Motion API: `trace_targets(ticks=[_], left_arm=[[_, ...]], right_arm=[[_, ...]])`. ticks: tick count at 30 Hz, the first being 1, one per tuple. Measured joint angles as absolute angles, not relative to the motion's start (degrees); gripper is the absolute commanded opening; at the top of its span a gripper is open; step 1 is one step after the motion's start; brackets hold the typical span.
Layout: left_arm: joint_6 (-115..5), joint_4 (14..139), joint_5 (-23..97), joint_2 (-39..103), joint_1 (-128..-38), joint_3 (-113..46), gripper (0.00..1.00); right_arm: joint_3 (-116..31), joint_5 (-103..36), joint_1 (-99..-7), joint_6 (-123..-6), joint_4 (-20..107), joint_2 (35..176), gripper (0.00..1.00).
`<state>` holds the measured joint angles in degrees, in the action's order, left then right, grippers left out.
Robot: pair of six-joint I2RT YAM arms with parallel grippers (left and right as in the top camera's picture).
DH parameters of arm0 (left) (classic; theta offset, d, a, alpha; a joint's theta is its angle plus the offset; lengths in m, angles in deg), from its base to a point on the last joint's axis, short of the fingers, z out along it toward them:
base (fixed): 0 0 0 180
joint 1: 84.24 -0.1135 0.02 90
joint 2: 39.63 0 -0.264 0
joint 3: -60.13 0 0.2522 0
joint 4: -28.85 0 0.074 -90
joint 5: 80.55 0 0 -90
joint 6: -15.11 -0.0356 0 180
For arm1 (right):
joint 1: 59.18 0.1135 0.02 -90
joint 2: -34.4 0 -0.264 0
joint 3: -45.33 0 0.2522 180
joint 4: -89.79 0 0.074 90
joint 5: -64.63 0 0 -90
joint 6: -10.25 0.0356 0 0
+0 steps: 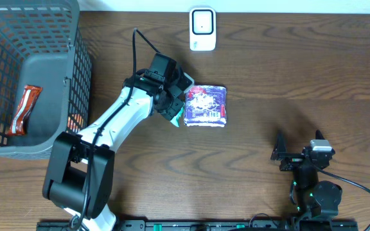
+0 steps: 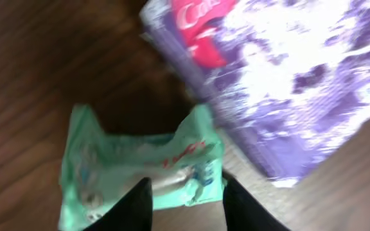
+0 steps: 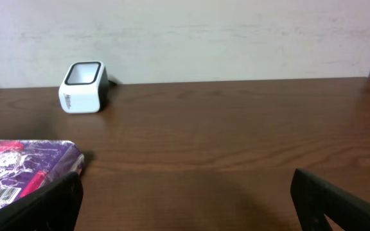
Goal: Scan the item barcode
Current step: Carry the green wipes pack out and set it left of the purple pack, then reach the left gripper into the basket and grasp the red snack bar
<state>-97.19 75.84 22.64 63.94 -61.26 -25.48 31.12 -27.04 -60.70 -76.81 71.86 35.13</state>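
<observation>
Because the wrist view is blurred, whether the left gripper (image 2: 186,189) grips the green packet between its narrowly parted jaws cannot be told. Packet is down at the table (image 1: 268,77) just beside the purple pack (image 1: 205,106), well short of the scanner (image 1: 202,29). Right gripper (image 3: 185,192) gapes wide, apparently parked aside to leave the scanning path free.
</observation>
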Motion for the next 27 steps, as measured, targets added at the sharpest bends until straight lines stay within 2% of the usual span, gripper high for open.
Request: trace_targets(ticks=[9, 11, 15, 16, 17, 18, 22, 27], left_arm=[[-97.0, 75.19, 29.98, 59.74, -61.67, -25.55, 0.38], [-95.55, 73.26, 30.48, 55.56, -62.66, -26.12, 0.47], [-89.65, 65.0, 31.12, 44.53, -67.82, -31.84, 0.82], [-87.47, 62.51, 31.42, 41.47, -69.78, -32.98, 0.94], [-86.46, 61.13, 31.51, 39.24, -71.38, -33.7, 0.97], [-85.06, 60.0, 31.49, 36.37, -73.78, -34.36, 1.0], [-78.79, 61.79, 29.44, 27.92, -84.19, -35.43, 0.98], [-74.61, 69.75, 24.91, 27.46, -95.84, -35.45, 0.98]], right_arm=[[31.12, -27.04, -60.7, -76.81, 71.86, 35.13, 0.99], [31.12, -27.04, -60.7, -76.81, 71.84, 35.13, 0.99], [31.12, -27.04, -60.7, -76.81, 71.86, 35.13, 0.99], [31.12, -27.04, -60.7, -76.81, 71.86, 35.13, 0.99], [31.12, -27.04, -60.7, -76.81, 71.86, 35.13, 0.99], [31.12, -27.04, -60.7, -76.81, 71.86, 35.13, 0.99], [31.12, -27.04, -60.7, -76.81, 71.86, 35.13, 0.99], [31.12, -27.04, -60.7, -76.81, 71.86, 35.13, 0.99]])
